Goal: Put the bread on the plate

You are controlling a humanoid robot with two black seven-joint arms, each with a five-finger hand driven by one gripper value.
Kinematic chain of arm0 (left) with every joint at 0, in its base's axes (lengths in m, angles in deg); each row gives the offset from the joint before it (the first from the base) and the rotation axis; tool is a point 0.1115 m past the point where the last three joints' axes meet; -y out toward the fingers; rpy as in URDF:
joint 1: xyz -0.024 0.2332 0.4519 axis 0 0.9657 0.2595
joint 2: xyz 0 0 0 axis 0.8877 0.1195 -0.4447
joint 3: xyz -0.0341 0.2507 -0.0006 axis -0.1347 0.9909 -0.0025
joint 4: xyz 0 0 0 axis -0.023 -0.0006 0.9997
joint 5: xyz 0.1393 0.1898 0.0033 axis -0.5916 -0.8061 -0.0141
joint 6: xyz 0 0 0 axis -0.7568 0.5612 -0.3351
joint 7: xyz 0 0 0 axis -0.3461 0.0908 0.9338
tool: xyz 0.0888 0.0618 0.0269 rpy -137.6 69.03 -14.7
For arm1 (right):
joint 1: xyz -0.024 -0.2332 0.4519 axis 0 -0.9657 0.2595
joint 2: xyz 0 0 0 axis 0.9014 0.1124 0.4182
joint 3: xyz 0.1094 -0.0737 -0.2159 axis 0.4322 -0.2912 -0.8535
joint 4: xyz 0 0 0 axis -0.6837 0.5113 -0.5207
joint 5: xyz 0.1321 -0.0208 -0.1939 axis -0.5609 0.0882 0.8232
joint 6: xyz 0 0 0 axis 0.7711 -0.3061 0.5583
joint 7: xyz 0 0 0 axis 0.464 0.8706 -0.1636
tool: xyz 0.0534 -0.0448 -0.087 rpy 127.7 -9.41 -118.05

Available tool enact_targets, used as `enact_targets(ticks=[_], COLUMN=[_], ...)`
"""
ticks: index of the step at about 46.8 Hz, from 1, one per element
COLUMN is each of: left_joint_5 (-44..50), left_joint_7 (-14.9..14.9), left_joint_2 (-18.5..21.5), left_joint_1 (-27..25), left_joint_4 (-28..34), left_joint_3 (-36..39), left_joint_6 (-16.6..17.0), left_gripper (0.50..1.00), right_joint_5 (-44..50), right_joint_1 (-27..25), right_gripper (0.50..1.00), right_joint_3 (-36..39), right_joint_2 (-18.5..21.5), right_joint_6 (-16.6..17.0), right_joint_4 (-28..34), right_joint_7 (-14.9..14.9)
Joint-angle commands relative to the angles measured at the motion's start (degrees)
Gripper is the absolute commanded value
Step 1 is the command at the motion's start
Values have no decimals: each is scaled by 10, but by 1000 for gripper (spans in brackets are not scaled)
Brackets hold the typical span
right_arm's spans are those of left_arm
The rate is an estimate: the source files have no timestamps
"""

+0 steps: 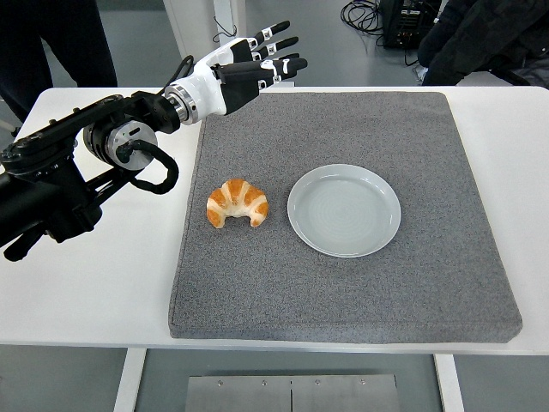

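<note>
The golden-brown, crescent-shaped croissant (238,202) lies on the thick grey foam mat (343,283) that covers most of the white table (103,283). It sits in the left half of the mat, just beside the round pale blue-grey ceramic plate (344,210) but not touching it; the plate is empty and stands to the right of the bread. The two tips of the croissant point toward the near edge, and its curved back faces the far side.

The left hand (244,64), white with black fingers, hovers above the far left corner of the mat, well apart from the bread. Its fingers (276,45) are stretched out and a little spread, and they hold nothing. The right arm is not visible.

The croissant is probably very light, soft and flaky, so a strong squeeze could crush it or break off the crust. I think the best place to take it is the thick middle part, with fingers on the far side and the thumb on the near inner curve. The thin tips look weak. The rough mat should stop it from sliding during the grasp.
</note>
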Motion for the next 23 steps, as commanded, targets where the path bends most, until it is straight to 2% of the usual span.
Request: enact_targets(ticks=[1, 7, 13, 23], left_joint_5=[0, -18, -83, -198], left_joint_7=[-20, -21, -20, -18], left_joint_2=[19, 37, 52, 92], left_joint_1=[-5, -21, -23, -23], left_joint_4=[23, 31, 46, 122], left_joint_3=[24, 36, 33, 29], left_joint_6=[1, -1, 0, 4], left_gripper=[998, 998, 999, 998], right_joint_5=[1, 1, 1, 1], right_joint_1=[0, 0, 0, 0], right_gripper=[1000, 1000, 1000, 1000], right_joint_3=[0, 0, 0, 0], right_joint_2=[0, 0, 0, 0], right_joint_6=[0, 0, 0, 0], right_joint_4=[0, 0, 0, 0], right_joint_7=[0, 0, 0, 0])
